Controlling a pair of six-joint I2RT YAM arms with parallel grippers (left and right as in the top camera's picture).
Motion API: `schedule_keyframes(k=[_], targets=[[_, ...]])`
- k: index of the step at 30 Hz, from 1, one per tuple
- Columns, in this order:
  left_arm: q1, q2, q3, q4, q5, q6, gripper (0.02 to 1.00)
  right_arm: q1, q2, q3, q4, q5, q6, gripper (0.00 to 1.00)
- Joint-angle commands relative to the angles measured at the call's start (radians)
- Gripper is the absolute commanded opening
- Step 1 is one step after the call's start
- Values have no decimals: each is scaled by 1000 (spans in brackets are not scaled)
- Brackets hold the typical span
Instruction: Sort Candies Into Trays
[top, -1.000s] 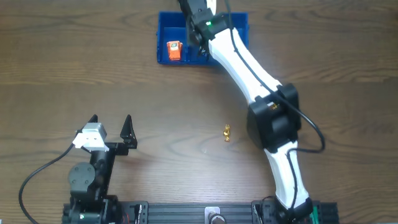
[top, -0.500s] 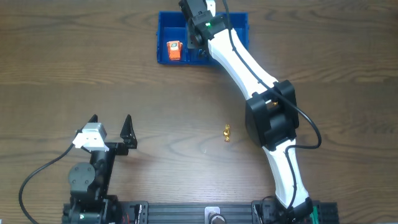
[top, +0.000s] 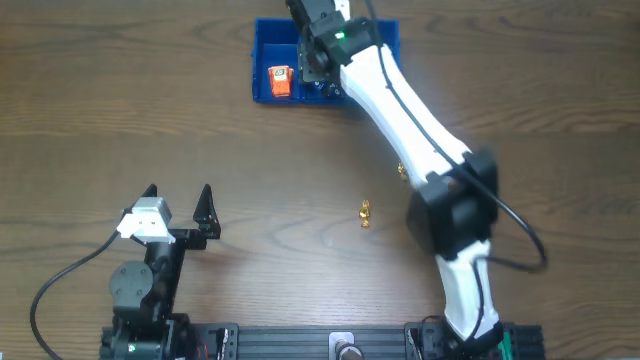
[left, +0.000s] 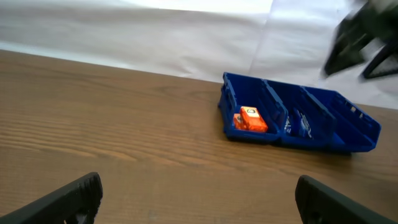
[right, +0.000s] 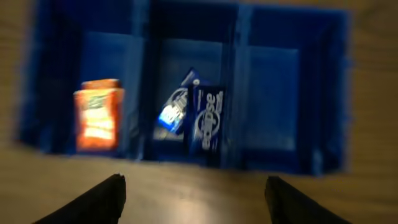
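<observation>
A blue three-compartment tray (top: 272, 45) sits at the far middle of the table. An orange candy (top: 279, 82) lies in its left compartment, and blue-wrapped candies (right: 196, 115) lie in the middle one. In the right wrist view the same orange candy (right: 98, 118) and the tray (right: 270, 93) are below the camera. My right gripper (top: 318, 70) hovers over the tray, open and holding nothing (right: 196, 205). A gold-wrapped candy (top: 365, 214) lies on the bare table near the middle. My left gripper (top: 178, 195) stands open near the front left, far from the tray (left: 311, 140).
The right arm's white links (top: 400, 110) stretch diagonally from the front right to the tray. A small gold object (top: 401, 170) peeks out beside that arm. The wooden table (top: 120, 110) is bare to the left and right of the tray.
The right arm's elbow has swung to the right and toward the front, uncovering a small gold object beside it. Its gripper stays over the tray. The left arm has not moved.
</observation>
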Motion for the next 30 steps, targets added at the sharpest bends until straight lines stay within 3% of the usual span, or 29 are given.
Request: schedule_keyframes(k=[1, 6, 10, 14, 19, 30], targets=[[3, -7, -16, -38, 20, 4, 998, 55, -211, -180, -40, 21, 14, 739], [3, -7, -16, -38, 20, 4, 998, 79, -387, -542, -1, -2, 143, 735], [3, -7, -16, -38, 21, 4, 998, 92, -494, -877, 100, -126, 182, 728], [3, -7, -16, -38, 20, 3, 998, 114, -502, -1059, 172, -162, 243, 709], [3, -7, -16, -38, 21, 4, 998, 117, -501, -1170, 254, -202, 242, 700], [3, -7, -16, -38, 20, 4, 998, 117, -497, -1219, 333, -201, 242, 658]])
